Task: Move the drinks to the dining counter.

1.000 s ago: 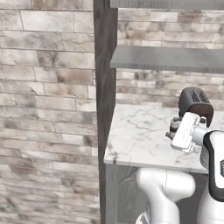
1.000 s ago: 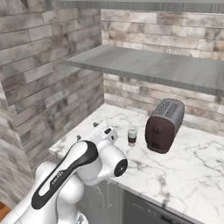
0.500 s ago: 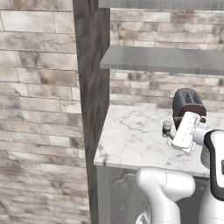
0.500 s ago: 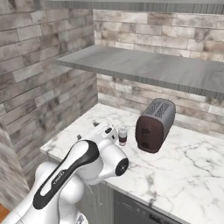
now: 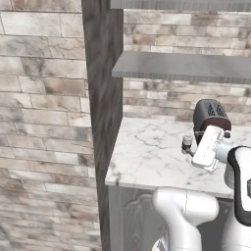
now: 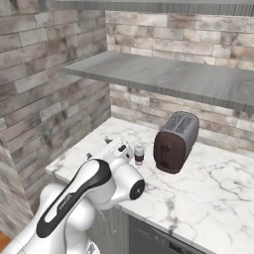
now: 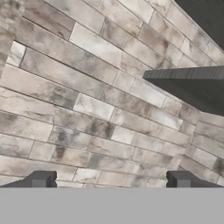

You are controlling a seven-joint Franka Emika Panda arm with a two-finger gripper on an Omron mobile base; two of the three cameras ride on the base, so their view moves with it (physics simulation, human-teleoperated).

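Observation:
A dark cup with a pale lid (image 5: 187,143) (image 6: 139,154) stands upright on the marble worktop (image 5: 147,157) (image 6: 198,183), just left of the toaster. My arm's white hand hovers close beside the cup, toward the front edge, without touching it. In the hand view my gripper (image 7: 109,179) is open, its fingertips (image 7: 41,178) wide apart with nothing between them, and it faces the brick wall. The water bottle, green bottle, orange carton and dining counter are out of view.
A dark red-brown toaster (image 5: 210,117) (image 6: 175,141) stands on the worktop against the brick wall. A grey shelf (image 5: 186,67) (image 6: 163,74) hangs over the worktop. A dark vertical panel (image 5: 103,122) bounds its left end.
The base moved, so the whole scene slid slightly left in both base views, mostly in the first half second. The arm keeps its pose, and the cup and toaster stay put.

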